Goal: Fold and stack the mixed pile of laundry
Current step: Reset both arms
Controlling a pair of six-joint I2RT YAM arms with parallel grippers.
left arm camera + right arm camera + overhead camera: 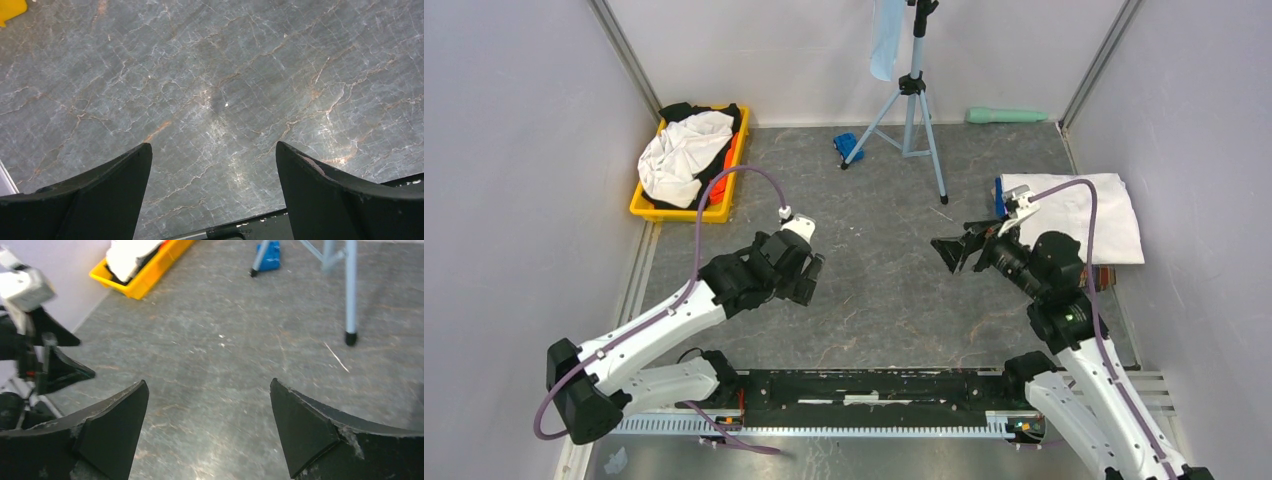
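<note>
The left end effector point(212, 144) is being held with its fingers wide apart above the grey desk point(210, 75), with nothing being gripped. The right end effector point(209, 381) is also being held spread and empty, pointed toward the left one. The laundry pile point(686, 150) is being contained in a yellow bin point(646, 208) at the far-left corner, well apart from both. A flat white shirt point(1094, 215) is being borne by the desk just beside the right arm.
</note>
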